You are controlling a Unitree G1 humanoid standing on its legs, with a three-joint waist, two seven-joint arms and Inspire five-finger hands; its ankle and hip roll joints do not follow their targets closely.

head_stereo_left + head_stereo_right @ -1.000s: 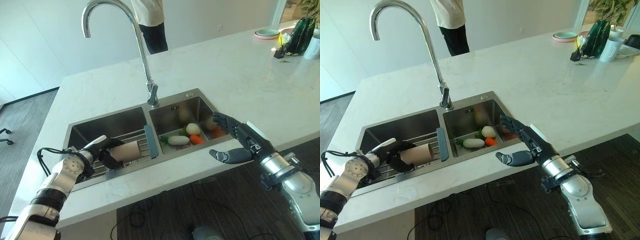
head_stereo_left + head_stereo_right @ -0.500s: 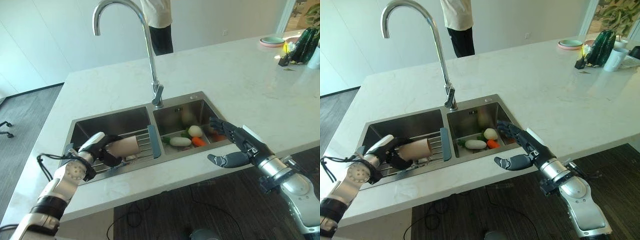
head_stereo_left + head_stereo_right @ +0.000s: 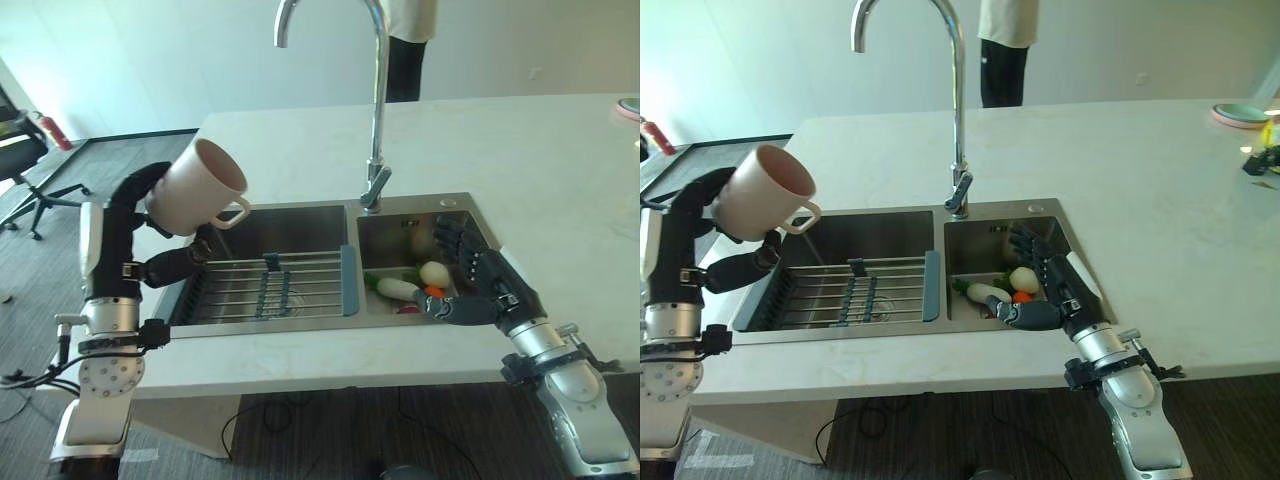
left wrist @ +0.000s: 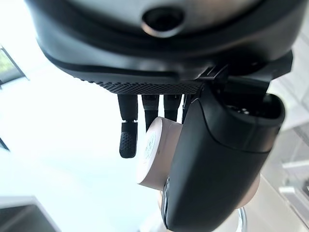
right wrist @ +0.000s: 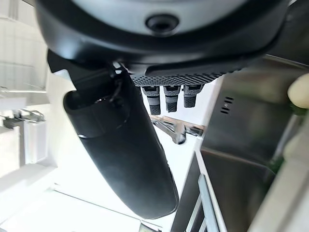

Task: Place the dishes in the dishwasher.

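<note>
Left hand [image 3: 140, 215] has just lifted the mug [image 3: 198, 188] off the sink rack [image 3: 262, 290], fingers wrapped round it; right hand [image 3: 478, 285] idles, fingers relaxed. Dishwasher's next, I reckon.

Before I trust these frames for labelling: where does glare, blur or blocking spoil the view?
Left wrist view: a washed-out bright background; the left hand, very close, covers much of the mug. Right wrist view: the right hand's thumb blocks the middle and the sink behind looks soft. Left eye view: evenly lit, mug and tap clear.
</note>
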